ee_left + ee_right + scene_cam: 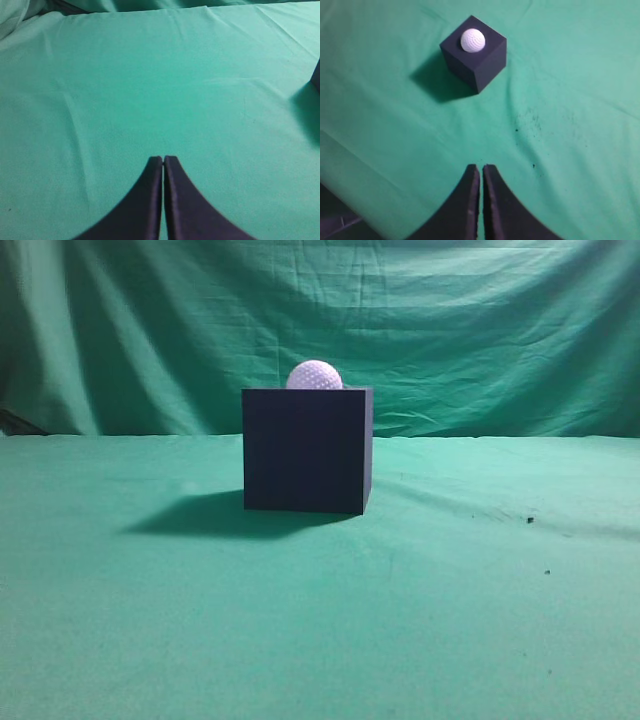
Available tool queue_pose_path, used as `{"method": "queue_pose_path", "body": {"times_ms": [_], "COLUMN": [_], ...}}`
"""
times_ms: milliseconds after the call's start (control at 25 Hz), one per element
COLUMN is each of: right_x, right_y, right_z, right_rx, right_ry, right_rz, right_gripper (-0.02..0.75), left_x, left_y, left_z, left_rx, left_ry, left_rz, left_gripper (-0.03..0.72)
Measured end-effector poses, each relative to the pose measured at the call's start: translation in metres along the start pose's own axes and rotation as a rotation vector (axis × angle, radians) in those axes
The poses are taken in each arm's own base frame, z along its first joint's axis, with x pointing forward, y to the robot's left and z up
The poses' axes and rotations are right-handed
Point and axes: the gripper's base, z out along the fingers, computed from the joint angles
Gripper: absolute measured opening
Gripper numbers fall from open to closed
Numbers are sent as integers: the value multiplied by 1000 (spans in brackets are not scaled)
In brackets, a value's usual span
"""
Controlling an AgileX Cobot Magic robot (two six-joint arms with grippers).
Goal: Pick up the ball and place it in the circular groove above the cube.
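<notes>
The cube (307, 450) stands on the green cloth (320, 620), casting a shadow to the left. The ball (314, 376) sits on top of it, partly sunk (only its upper half shows). A wrinkled green backdrop (500, 330) hangs behind.

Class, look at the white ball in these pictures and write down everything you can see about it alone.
The ball is small, white with a faint lilac tint, and covered in dimples like a golf ball. It sits on top of the cube, its lower part sunk below the cube's top edge in the exterior view. In the right wrist view it lies near the middle of the top face. Only the cube touches it; no end effector is near.
</notes>
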Motion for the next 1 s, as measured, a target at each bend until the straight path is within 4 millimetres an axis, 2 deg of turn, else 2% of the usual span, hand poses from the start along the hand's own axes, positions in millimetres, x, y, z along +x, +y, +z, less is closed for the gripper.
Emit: {"method": "queue_pose_path", "body": {"times_ms": [200, 400, 560, 640, 800, 1000], "right_x": [50, 85, 92, 92, 94, 113], "right_y": [-1, -3, -5, -7, -11, -21], "right_z": [-9, -16, -18, -14, 3, 24], "right_rx": [-23, -25, 3, 22, 68, 208], "right_ry": [-162, -166, -210, -239, -330, -550], "right_rz": [-9, -37, -77, -89, -97, -28], "right_gripper": [0, 0, 0, 0, 0, 0], "left_x": [0, 0, 0, 0, 0, 0], "left_y": [0, 0, 0, 0, 0, 0], "left_z": [0, 0, 0, 0, 0, 0], "left_rx": [0, 0, 0, 0, 0, 0], "left_ry": [0, 0, 0, 0, 0, 0], "left_rz": [0, 0, 0, 0, 0, 0], "left_gripper": [0, 0, 0, 0, 0, 0]}}
